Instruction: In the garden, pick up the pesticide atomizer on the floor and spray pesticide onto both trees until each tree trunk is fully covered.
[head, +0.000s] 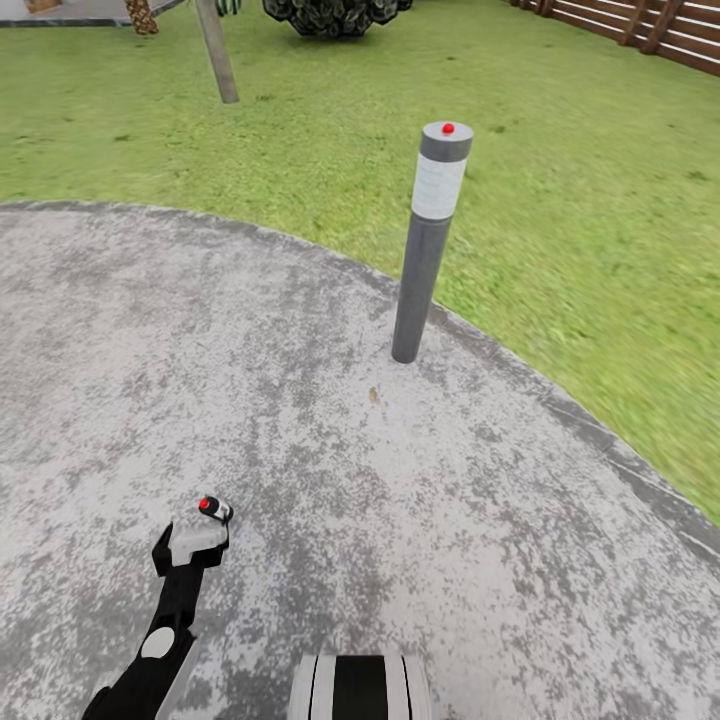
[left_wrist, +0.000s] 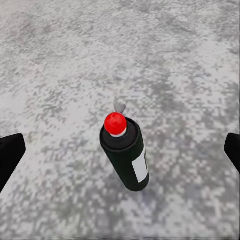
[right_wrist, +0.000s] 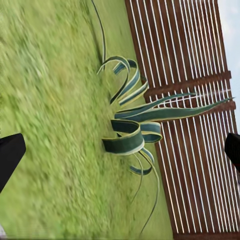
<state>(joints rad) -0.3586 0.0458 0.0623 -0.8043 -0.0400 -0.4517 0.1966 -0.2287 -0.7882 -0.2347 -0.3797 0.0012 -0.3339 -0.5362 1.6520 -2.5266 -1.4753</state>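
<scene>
So I'm barely started: no spraying yet, and the trunk off across the lawn looks bare. The pesticide atomizer stands on the floor, well inside the patio's curved edge, not picked up. My left gripper hangs over it, fingers spread wide, bottle between them, nothing touching. Right gripper is spread too, pointing at a spiky plant by the fence.

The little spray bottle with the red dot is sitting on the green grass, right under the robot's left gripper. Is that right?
Not quite. The pesticide atomizer stands on the grey stone floor, not on the grass. The head view shows it on the paving below the left gripper, and the left wrist view shows it between the open fingers.
</scene>
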